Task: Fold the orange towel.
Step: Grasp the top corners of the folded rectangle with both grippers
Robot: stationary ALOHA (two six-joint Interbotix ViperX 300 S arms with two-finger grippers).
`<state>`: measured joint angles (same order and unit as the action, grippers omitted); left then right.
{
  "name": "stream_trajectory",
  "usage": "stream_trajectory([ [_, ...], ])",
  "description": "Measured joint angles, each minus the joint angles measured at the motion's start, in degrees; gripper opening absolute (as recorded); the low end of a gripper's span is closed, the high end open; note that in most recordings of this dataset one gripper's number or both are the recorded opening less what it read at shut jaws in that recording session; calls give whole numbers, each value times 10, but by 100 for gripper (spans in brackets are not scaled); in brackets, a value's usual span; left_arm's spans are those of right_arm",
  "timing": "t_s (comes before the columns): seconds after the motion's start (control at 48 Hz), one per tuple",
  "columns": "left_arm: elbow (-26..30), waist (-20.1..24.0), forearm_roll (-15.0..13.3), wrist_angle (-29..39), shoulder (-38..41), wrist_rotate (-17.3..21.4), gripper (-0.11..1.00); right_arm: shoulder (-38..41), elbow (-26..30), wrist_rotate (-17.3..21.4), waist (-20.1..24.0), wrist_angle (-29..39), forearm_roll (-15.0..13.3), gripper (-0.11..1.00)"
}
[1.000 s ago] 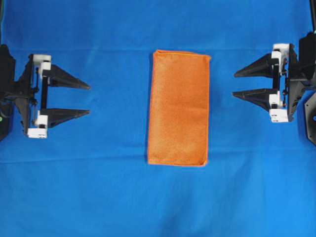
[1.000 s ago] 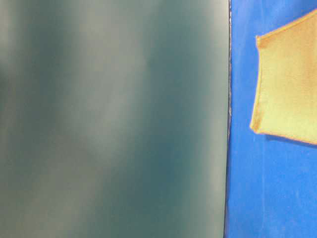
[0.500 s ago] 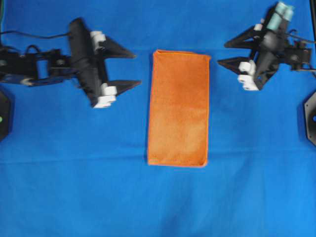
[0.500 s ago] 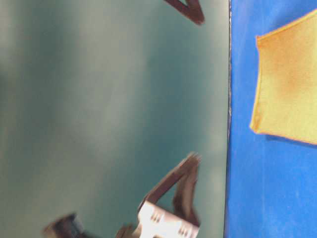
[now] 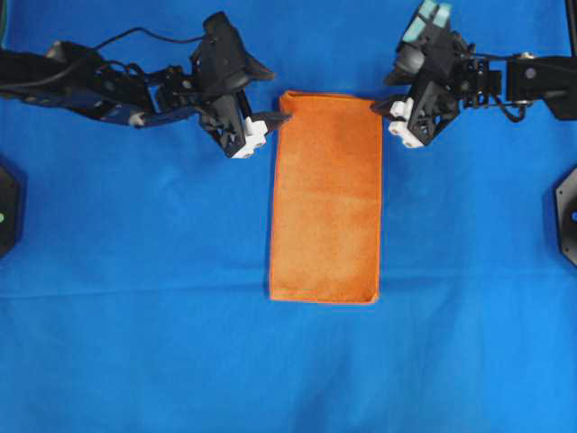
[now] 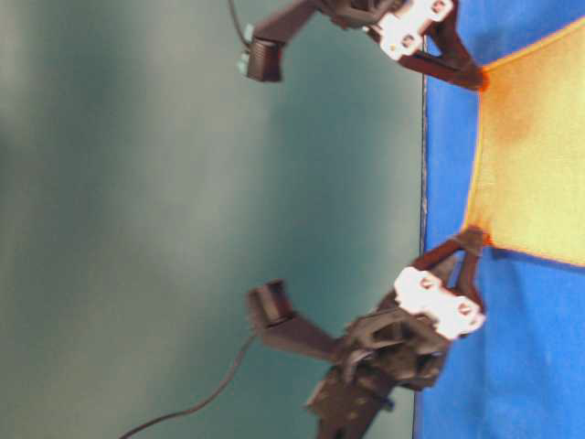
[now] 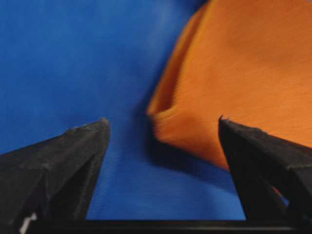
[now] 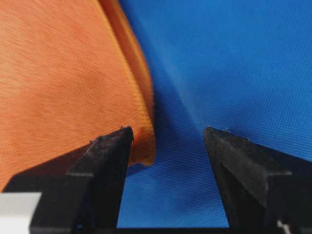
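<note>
The orange towel (image 5: 326, 198) lies flat as a tall rectangle on the blue cloth; it also shows in the table-level view (image 6: 535, 155). My left gripper (image 5: 278, 95) is open at the towel's far left corner, low over the cloth (image 6: 464, 247). In the left wrist view the towel (image 7: 243, 73) shows doubled layers at that corner, which sits between the left gripper's (image 7: 162, 122) spread fingers. My right gripper (image 5: 382, 93) is open at the far right corner (image 6: 471, 73). In the right wrist view one finger of the right gripper (image 8: 167, 130) overlaps the towel's (image 8: 63, 87) hem and the other is over blue cloth.
The blue cloth (image 5: 135, 343) covers the whole table. Dark arm bases sit at the left edge (image 5: 7, 216) and the right edge (image 5: 568, 212). A grey-green wall (image 6: 183, 219) stands behind the table.
Both arms have swung in from the table's sides to the towel's far corners. The towel has not moved.
</note>
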<state>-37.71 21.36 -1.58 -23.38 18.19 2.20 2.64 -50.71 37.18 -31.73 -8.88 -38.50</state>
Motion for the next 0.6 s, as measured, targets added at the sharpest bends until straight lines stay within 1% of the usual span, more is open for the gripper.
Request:
stream_trajectory([
  [0.104, 11, 16, 0, -3, 27, 0, 87, 26, 7, 0, -7, -10, 0, 63],
  [0.208, 22, 21, 0, -5, 36, -2, 85, 34, 8, 0, -7, -22, -1, 61],
  [0.25, 24, 22, -1, -5, 38, -1, 82, 36, 8, 0, -7, -25, -1, 61],
  [0.292, 24, 21, 0, -4, 38, -2, 77, 36, 8, 0, -7, -29, 0, 59],
  [0.354, 25, 21, 0, -5, 38, -1, 63, 36, 8, 0, -6, -30, 0, 55],
  [0.396, 25, 19, 0, -4, 38, -1, 52, 36, 8, 0, -5, -31, 0, 50],
  [0.458, 25, 15, 0, -4, 38, 1, 34, 37, 8, -2, -3, -31, -3, 37],
  [0.479, 24, 13, 0, -4, 38, 1, 29, 36, 8, -3, -2, -31, -4, 31],
  [0.5, 24, 10, 0, -4, 38, 2, 23, 37, 8, -4, -1, -31, -4, 22],
  [0.562, 24, 2, 0, -4, 38, 3, 10, 37, 8, -10, 1, -31, -6, 6],
  [0.583, 24, -1, 0, -3, 38, 4, 6, 36, 8, -13, 1, -31, -7, 3],
  [0.604, 24, -3, 0, -4, 38, 4, 3, 36, 8, -13, 1, -31, -7, 3],
])
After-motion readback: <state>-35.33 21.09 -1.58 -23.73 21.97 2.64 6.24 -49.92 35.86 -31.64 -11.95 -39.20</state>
